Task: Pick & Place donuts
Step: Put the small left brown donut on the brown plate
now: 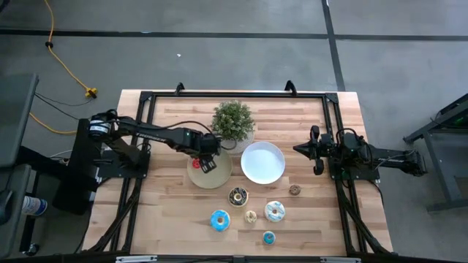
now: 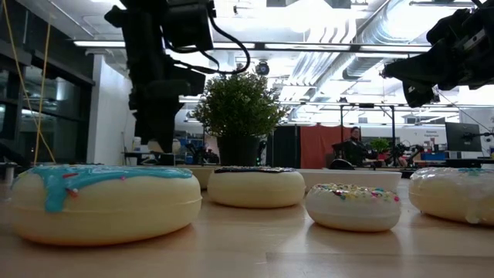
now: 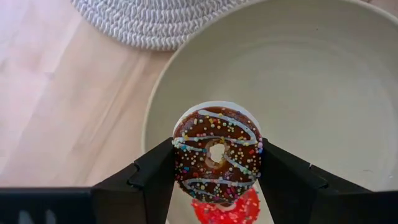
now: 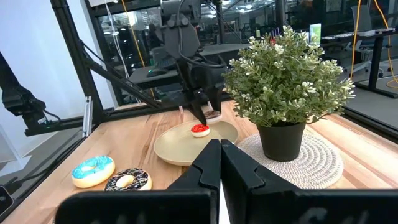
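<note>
**High view: left gripper held a brown donut over the tan plate**

High view showed the left gripper (image 1: 204,162) reaching out above the tan plate (image 1: 219,177), while the right gripper (image 1: 316,150) waited apart at the far side of the white plate (image 1: 262,162).

Between the left jaws sat a brown donut (image 3: 217,154) with white stripes and coloured sprinkles, pinched from both sides by the dark fingers (image 3: 153,181), so the jaws stood part-way apart, closed on it. Directly below the jaws, a red donut (image 3: 227,210) lay on the tan plate (image 3: 323,93). Beyond the jaws, past the plate's rim, lay a woven mat (image 3: 152,22), on which the potted plant (image 1: 232,123) stood.

The right jaws were closed together with nothing between them (image 4: 219,149). Ahead of them were the tan plate (image 4: 180,148) with the red donut (image 4: 199,129) on it, and the left gripper (image 4: 206,109) hanging just over that donut.

Away from both sets of jaws, on the bare wood, lay the other donuts: a dark chocolate one (image 1: 238,196), a blue one (image 1: 220,219), a small tan one (image 1: 251,216), a white one with blue icing (image 1: 275,211), a small blue one (image 1: 269,237) and a small brown one (image 1: 295,190).
</note>
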Controlling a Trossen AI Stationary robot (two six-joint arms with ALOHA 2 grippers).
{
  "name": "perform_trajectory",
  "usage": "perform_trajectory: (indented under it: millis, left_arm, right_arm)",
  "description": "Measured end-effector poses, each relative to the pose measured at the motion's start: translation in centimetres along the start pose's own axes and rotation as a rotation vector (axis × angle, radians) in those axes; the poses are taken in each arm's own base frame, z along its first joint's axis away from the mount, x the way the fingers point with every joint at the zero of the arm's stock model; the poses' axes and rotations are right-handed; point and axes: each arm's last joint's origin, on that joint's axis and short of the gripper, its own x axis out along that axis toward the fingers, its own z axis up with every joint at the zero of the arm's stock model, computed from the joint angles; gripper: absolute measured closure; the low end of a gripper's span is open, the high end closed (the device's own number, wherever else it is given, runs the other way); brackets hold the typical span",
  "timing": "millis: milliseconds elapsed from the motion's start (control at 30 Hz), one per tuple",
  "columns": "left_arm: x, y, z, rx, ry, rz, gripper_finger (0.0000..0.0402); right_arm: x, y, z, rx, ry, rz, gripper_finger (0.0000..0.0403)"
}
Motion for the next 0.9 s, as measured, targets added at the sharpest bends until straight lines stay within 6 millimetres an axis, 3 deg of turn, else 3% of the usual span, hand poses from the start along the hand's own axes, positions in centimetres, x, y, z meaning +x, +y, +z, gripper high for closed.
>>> perform_trajectory:
  millis: [367, 900]
  left_arm:
    - [2.4, -0.3, 0.2, 0.212, 0.066, -0.025, 0.02]
    - [3.1, -0.3, 0.0, 0.374, 0.073, -0.031, 0.02]
  right_arm:
    - [0.0, 0.0, 0.0, 0.0, 0.0, 0.0, 0.0402]
    - [0.0, 0.0, 0.0, 0.0, -0.002, 0.001, 0.0402]
